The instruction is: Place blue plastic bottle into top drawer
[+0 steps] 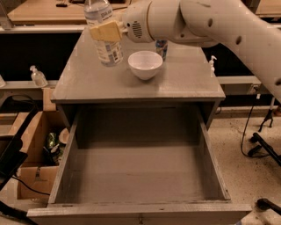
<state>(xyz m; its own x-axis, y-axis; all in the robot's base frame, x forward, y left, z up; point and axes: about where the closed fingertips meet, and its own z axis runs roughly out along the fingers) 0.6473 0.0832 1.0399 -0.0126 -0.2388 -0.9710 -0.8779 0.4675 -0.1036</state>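
Blue plastic bottle [108,53], cap cut off, pinched by gripper [104,32] above cabinet [88,83], top drawer [140,173] open below

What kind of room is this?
Probably a robot lab or workshop: workbenches behind, cables on the floor, a box of clutter. The gripper, jaws shut on the bottle, hangs over the cabinet top.

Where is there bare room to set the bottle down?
The top drawer floor is all bare. The cabinet top is free right of the white bowl and along its front. Crowded at the back: the hand holds the blue plastic bottle beside the bowl and can.
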